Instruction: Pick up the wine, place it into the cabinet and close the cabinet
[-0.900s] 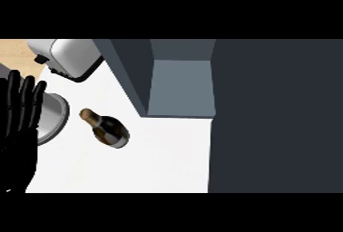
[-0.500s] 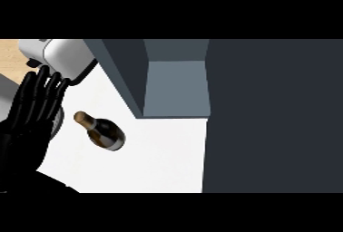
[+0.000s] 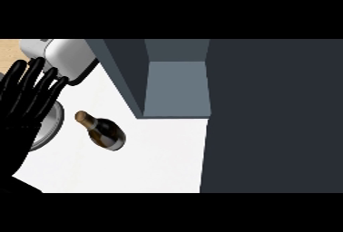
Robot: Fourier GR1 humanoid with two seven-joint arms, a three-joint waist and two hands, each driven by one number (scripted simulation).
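Note:
A dark wine bottle [image 3: 105, 131] with a tan cap stands on the white counter [image 3: 134, 163], seen from above with its neck pointing up-left. My left hand [image 3: 26, 102] shows at the left edge, black, fingers straight and spread, a short way left of the bottle and not touching it. The open cabinet [image 3: 175, 88] lies right of the bottle, its grey-blue inside visible. A wide dark panel [image 3: 275, 118], apparently the cabinet door, fills the right side. My right hand is not seen.
A white and grey appliance [image 3: 64, 56] stands at the back left. A round grey metal object [image 3: 46, 129] lies partly under my left hand. A strip of wooden floor [image 3: 10, 52] shows at the far left.
My left hand has risen and shifted right, nearer the bottle, and now covers more of the round grey object. The bottle has not moved on the counter.

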